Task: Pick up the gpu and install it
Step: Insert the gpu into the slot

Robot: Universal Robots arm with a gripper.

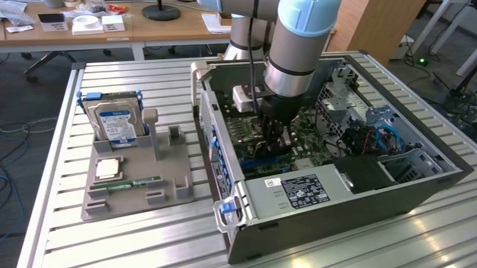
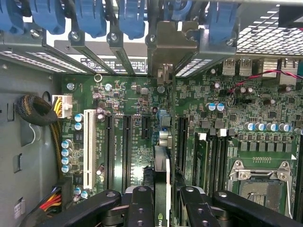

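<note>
The black two-finger gripper [image 2: 163,208] on the pale blue and grey arm reaches down into the open grey computer case [image 1: 358,184], its jaws pinching the thin dark gpu card [image 2: 162,170] from both sides. The card stands edge-on over the green motherboard [image 2: 128,94], between long black slots, with its silvery bracket end against the case's rear slot wall.

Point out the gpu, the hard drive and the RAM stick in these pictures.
gpu [image 2: 161,182]: wrist view, on the card's thin edge facing the camera.
hard drive [image 1: 117,121]: exterior view, on its blue label.
RAM stick [image 1: 138,181]: exterior view, on the middle of the green stick.
</note>
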